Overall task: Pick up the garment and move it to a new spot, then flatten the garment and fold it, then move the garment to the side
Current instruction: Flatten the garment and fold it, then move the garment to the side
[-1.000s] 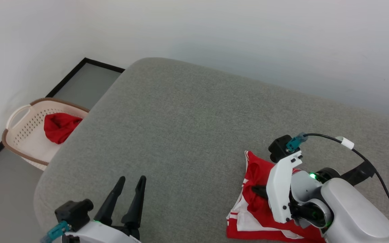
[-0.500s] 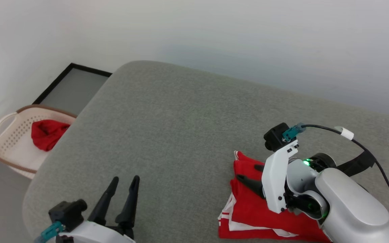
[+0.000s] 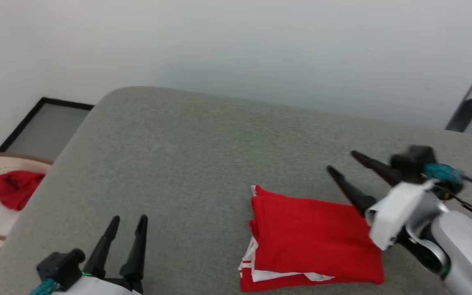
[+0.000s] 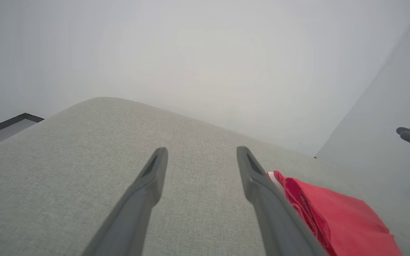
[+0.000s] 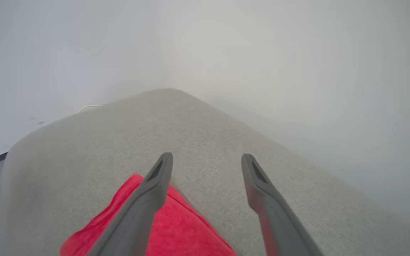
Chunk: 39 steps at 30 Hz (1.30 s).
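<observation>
By my reading you are at the last step: the red jersey-style garment [image 3: 314,241], white striped trim showing at one edge, lies folded in a flat rectangle on the right part of the grey upholstered pad [image 3: 203,155], near its front edge. Your right gripper [image 3: 340,162] hangs beside the fold's far right corner, fingers spread and empty, and your left gripper [image 3: 128,219], fingers likewise released, sits well apart on the left. If that spot counts as the side, the next move only calls for drawing the right arm clear without snagging the top layer.
</observation>
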### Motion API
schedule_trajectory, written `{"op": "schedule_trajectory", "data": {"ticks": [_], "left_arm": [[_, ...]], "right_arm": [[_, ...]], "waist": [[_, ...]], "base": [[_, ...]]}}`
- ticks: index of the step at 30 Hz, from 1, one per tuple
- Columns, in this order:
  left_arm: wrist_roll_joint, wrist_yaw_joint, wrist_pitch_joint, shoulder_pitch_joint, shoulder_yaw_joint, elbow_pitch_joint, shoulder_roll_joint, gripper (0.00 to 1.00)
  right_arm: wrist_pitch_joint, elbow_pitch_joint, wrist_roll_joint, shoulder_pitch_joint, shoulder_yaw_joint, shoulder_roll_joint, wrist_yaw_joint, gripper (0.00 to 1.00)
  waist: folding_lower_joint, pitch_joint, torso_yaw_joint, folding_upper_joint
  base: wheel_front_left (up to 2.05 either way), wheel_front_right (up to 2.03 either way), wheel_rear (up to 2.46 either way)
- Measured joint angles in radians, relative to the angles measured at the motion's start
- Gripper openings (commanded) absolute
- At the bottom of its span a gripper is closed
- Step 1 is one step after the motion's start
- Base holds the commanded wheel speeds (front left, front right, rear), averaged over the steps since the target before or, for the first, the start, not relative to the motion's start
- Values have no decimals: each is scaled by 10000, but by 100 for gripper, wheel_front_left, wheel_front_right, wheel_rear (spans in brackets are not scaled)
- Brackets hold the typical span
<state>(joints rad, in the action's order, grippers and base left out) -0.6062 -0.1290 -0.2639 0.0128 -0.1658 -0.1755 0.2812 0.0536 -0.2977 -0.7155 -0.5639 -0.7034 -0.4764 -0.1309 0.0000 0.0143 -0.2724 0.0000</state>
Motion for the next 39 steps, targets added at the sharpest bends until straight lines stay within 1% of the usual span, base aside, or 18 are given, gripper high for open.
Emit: {"op": "schedule_trajectory", "data": {"ticks": [3,6,10,13,15,18,23,27,29,31,39], "left_arm": [[268,0,0,-128,280,201,-61,100],[583,0,0,-245,500,410,-117,100],[1074,0,4,-360,734,640,-184,100],[1371,0,0,-377,972,796,-245,100],[1574,0,0,-408,1116,888,-278,100],[1871,0,0,-453,1306,982,-337,100],[2165,0,0,-534,1657,1141,-531,100],[2324,0,0,-568,1789,1200,-558,100],[2468,0,0,-610,1896,1241,-535,100],[2506,0,0,-673,1925,1231,-533,100],[2548,0,0,-744,1822,1156,-537,100]], "right_arm": [[-1294,-127,464,401,288,-303,0,100],[-2393,-387,943,862,681,-441,0,100],[-3041,-546,1770,1533,1446,-454,-2,100],[-3143,-420,2380,2132,2466,-282,-2,100],[-3149,52,2780,2603,3365,15,-2,100],[-3149,639,3392,3515,4397,397,-2,100],[-3149,1574,4201,4872,5645,1016,-2,100],[-3149,2019,4548,5613,6332,1465,-2,100],[-3149,2157,4794,5843,6445,1538,-2,100],[-3149,2245,4788,6017,6621,1689,-2,100],[-3150,2389,4882,6269,6683,1737,-2,100]], "waist": [[0,22,283,0],[0,32,562,0],[0,25,901,0],[0,16,1115,0],[0,6,1236,0],[0,-10,1380,0],[0,-26,1477,0],[0,-28,1506,0],[0,-26,1514,0],[0,-25,1527,0],[0,-30,1380,0]], "base": [[0,0,0],[0,0,0],[0,0,0],[0,0,0],[0,0,0],[0,0,0],[0,0,0],[0,0,0],[0,0,0],[0,0,0],[0,0,0]]}}
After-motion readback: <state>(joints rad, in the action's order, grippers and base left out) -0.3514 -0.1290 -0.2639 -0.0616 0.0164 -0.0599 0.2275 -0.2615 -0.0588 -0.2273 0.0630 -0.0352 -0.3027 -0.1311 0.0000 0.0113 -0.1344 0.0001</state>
